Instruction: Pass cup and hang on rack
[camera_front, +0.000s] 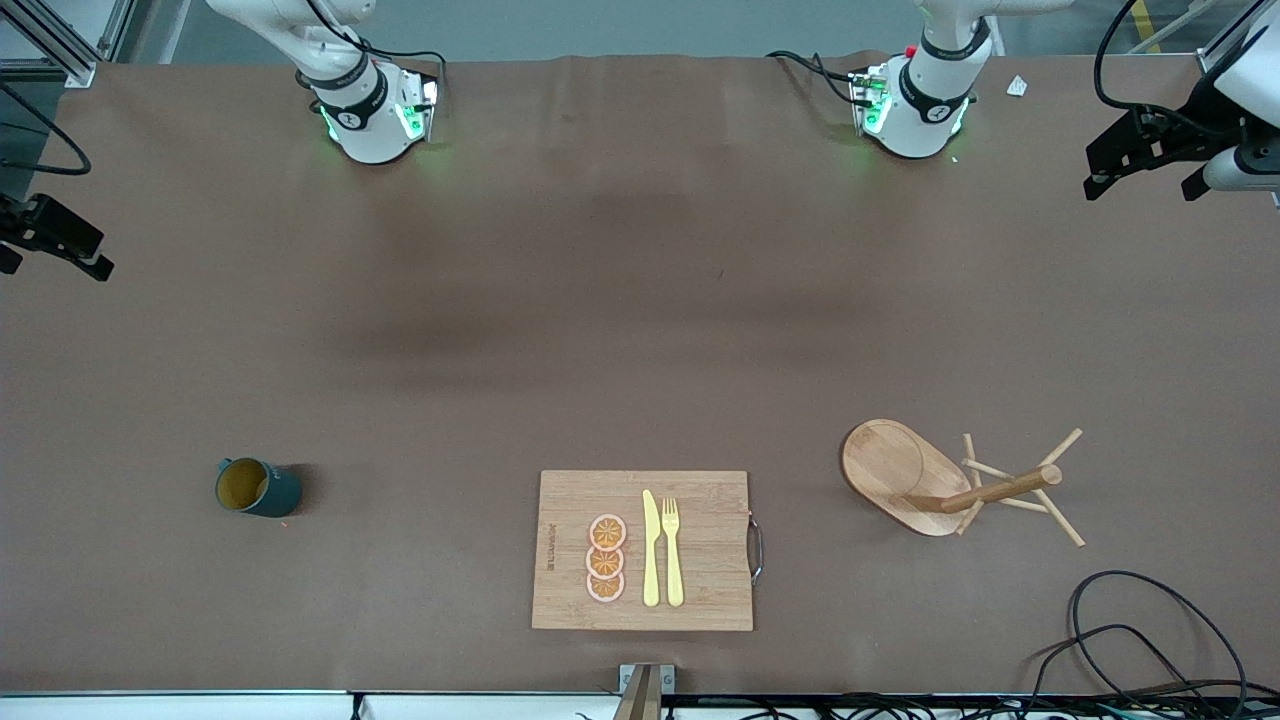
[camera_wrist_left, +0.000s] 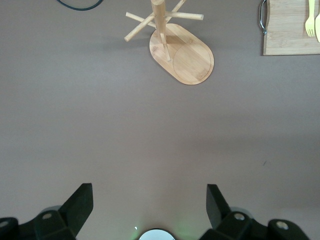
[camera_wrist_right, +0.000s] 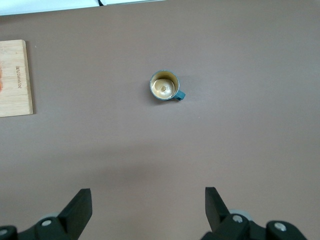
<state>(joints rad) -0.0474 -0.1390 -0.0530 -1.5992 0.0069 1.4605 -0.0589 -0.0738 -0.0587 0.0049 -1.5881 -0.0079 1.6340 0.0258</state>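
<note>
Cup (camera_front: 256, 487) stands upright on the surface, well apart from the board (camera_front: 643, 550), toward the right arm's end. Right claw (camera_wrist_right: 145, 212), released, is closer; left claw (camera_wrist_left: 149, 210), also released, faces the rack (camera_front: 955, 487).

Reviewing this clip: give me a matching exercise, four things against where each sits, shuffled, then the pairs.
1. cup
2. rack
3. yellow knife
4. right pincer

A. on the cutting board, beside the fork
B. up in the air, open, cup in its wrist view
C. toward the right arm's end of the table
D. toward the left arm's end

Pairs: 1-C, 2-D, 3-A, 4-B
</note>
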